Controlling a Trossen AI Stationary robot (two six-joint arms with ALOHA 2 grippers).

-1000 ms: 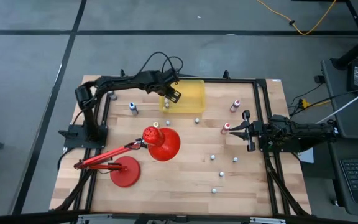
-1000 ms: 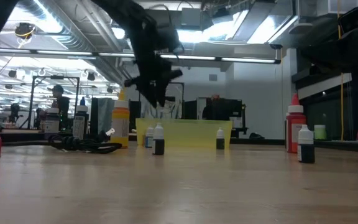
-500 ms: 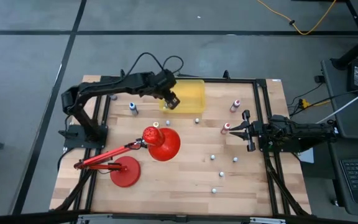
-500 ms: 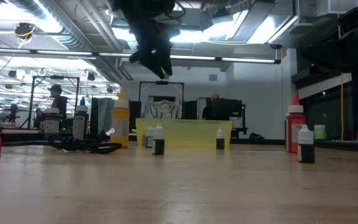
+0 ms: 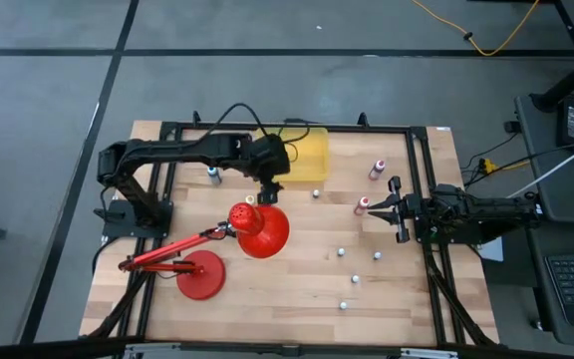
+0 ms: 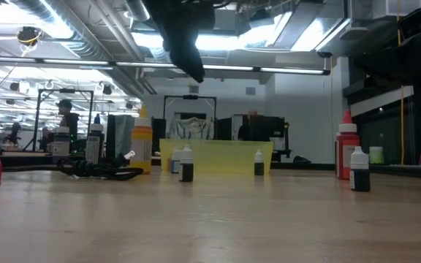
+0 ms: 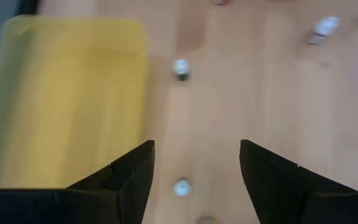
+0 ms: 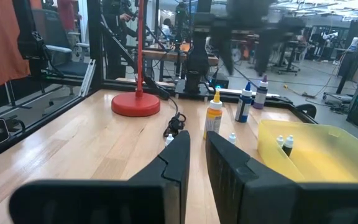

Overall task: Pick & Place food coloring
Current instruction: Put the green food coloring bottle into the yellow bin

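Food coloring bottles stand scattered on the wooden table: a blue one [image 5: 212, 172], a red one [image 5: 363, 204], a pink one [image 5: 377, 168] and several tiny white-capped ones such as [image 5: 340, 252]. Two more [image 8: 284, 143] stand inside the yellow bin [image 5: 302, 150]. My left gripper [image 7: 194, 168] hangs open and empty above the table by the bin's near left corner [image 5: 269, 186], with a bottle [image 7: 182, 186] on the wood below it. My right gripper [image 5: 397, 211] waits shut at the table's right side, pointing level.
A red desk lamp [image 5: 257, 229] lies on the table just near of my left gripper, its base [image 5: 199, 274] toward the near left. Larger bottles [image 6: 142, 146] and a cable [image 6: 101, 172] sit at the far left. Bare wood spreads toward the near right.
My left gripper has moved from over the yellow bin toward the table's near edge, past the bin's near wall, rising as it went and rolling about its own axis. The bottles on the table and my right arm have stayed put.
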